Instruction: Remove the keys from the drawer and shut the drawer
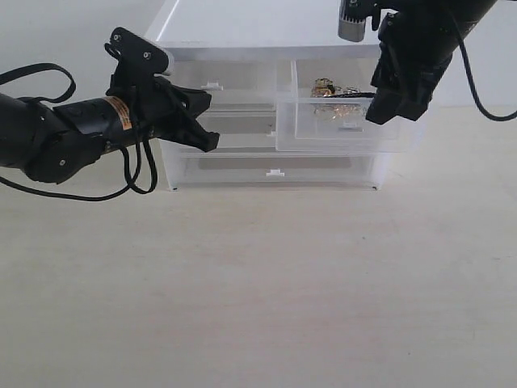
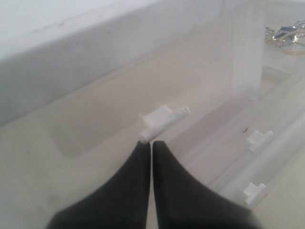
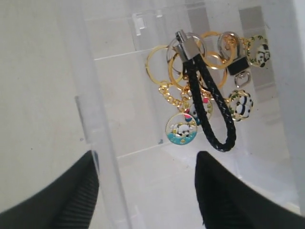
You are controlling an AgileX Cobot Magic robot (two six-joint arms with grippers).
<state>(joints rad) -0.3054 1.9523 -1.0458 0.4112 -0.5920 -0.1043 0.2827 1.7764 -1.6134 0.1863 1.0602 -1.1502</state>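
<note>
The drawer, the right small translucent one, stands pulled out of the white cabinet. The keys lie inside it, a bunch of gold rings and round charms on a black braided loop strap. My right gripper hangs open just above the drawer's right part. In the right wrist view the gripper holds nothing, and the drawer's front wall runs between its fingers. My left gripper is shut and empty, with its tips just short of the left twin drawer's tab handle.
Two full-width drawers sit shut below, each with a small tab handle. The cabinet stands at the back of a pale wooden table. Black cables hang from the left arm.
</note>
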